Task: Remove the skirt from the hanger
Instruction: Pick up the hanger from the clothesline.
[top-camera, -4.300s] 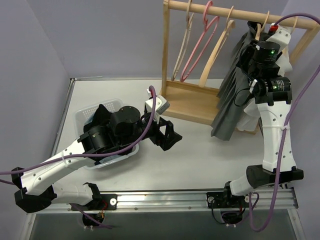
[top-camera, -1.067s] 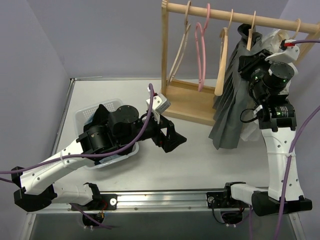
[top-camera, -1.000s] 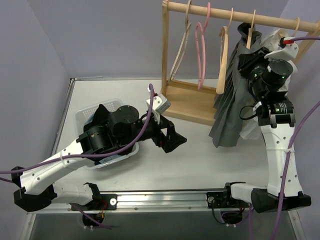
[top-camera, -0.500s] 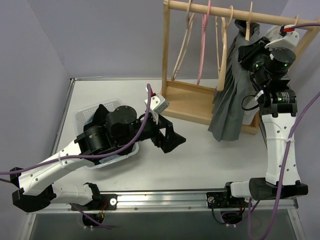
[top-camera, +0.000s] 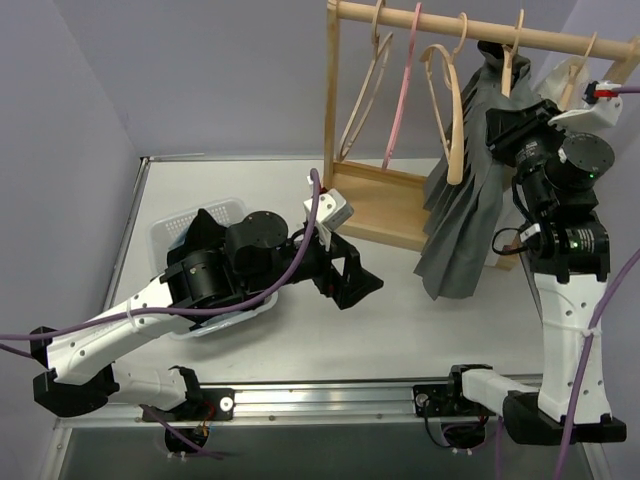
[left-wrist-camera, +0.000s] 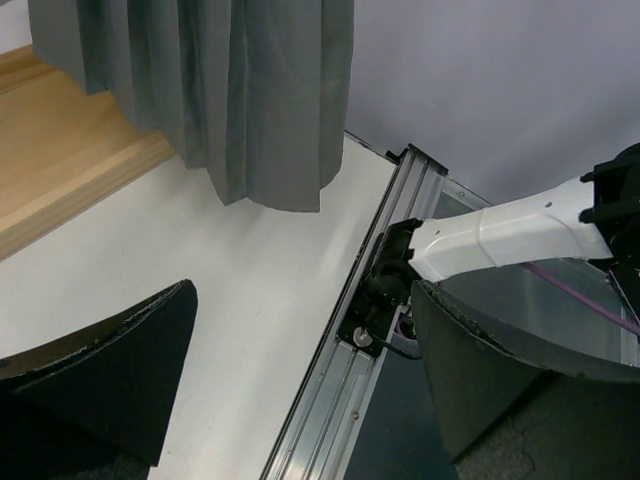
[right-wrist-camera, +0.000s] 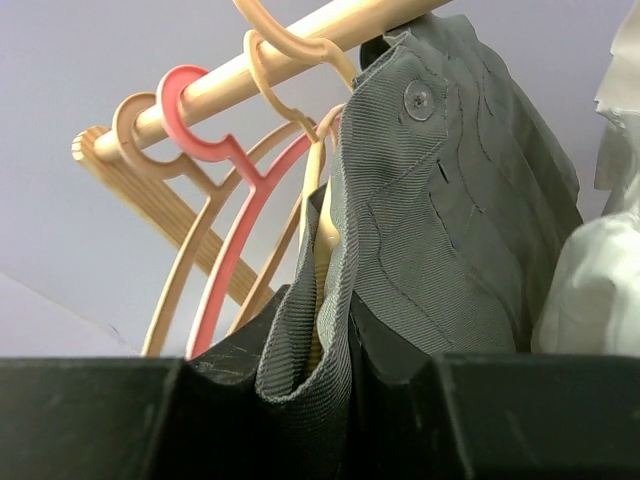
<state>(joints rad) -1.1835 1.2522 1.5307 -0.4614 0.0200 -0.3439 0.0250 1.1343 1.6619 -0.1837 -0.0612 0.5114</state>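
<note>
**Operator:** Where's the skirt, and what have I got on it?

**Spotter:** The skirt (top-camera: 462, 200) hangs at the two o'clock corner of the table (top-camera: 400, 330). It is on the wooden hanger (top-camera: 509, 62), which is hooked over the rail (top-camera: 440, 18), and its hem is low in front of the rack base (top-camera: 385, 205). Your right gripper (right-wrist-camera: 312, 380) is pinching the waistband fold near the top. In the wrist view the grey cloth runs down between its fingers, with pale wood just behind it.

**Operator:** And the left?

**Spotter:** Your left gripper (top-camera: 352, 281) is spread wide and holds nothing. It sits well up over the table at about seven o'clock of the rack base, facing the hem.

**Operator:** How do I do this cleanly?

**Spotter:** I'd judge you're at the peel-off. Draw the waistband along the hanger's arm toward its end, not straight down. A downward tug would likely drag the hook along the rail. Make sure you hold cloth only; I cannot tell whether the wood is caught in the pinch too. Bring your left up to take the weight of the pleats once the skirt comes free.

**Operator:** What's in my way?

**Spotter:** At nine o'clock of the skirt there's an empty wooden hanger (top-camera: 447, 100) just beside it, then the pink hanger (top-camera: 400, 90). At three o'clock a white garment (right-wrist-camera: 600, 280) sits close against it. The basket (top-camera: 168, 232) is at nine o'clock on the table, partly under your left arm and well apart from the skirt.
</note>
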